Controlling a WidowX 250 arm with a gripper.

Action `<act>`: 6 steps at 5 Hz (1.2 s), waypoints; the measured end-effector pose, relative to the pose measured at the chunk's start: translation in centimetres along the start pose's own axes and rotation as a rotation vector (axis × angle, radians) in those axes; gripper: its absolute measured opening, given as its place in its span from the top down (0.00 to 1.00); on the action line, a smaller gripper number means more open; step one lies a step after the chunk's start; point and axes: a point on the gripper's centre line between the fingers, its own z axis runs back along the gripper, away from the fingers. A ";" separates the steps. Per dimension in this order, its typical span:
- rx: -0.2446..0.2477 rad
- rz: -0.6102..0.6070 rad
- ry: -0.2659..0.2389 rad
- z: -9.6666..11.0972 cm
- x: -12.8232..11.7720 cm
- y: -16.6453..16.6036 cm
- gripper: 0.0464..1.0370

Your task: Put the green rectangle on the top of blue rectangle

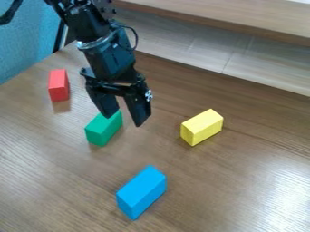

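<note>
- Gripper (124,118) check: it's the black two-finger type, fingers well apart, nothing held between them.
- My target, the solid green rectangular block (103,129), sits on the brown wood-grain table (209,186), low and a bit left of me in the camera view. The finger on the view's left (107,105) overlaps its far top end from this angle. Can't tell if that's actual contact, but I'd guess I'm just above it.
- Its long axis runs lower left to upper right in the view. My fingers spread roughly across that, so imo the angle is decent for pinching the long sides.
- What matters next: I'm off-centre. I'd shift toward the view's left and a touch toward the camera, so the block sits between my fingers, then go down. Drop straight from where I am and that finger could land on top of it.
- Only one arm on this job, so no debate over which is nearer.
- The bright blue rectangular block (142,191) is the stacking spot, nearer the camera and slightly right of the green one, long axis pointing much the same way.
- Labels? I can't make out any writing on either block.
</note>
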 end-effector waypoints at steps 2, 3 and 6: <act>-0.007 0.033 0.037 -1.0 0.0 0.3 0.04; 0.003 0.057 0.024 -0.6 0.7 0.8 0.04; 0.179 0.185 0.072 -1.9 1.3 6.2 0.04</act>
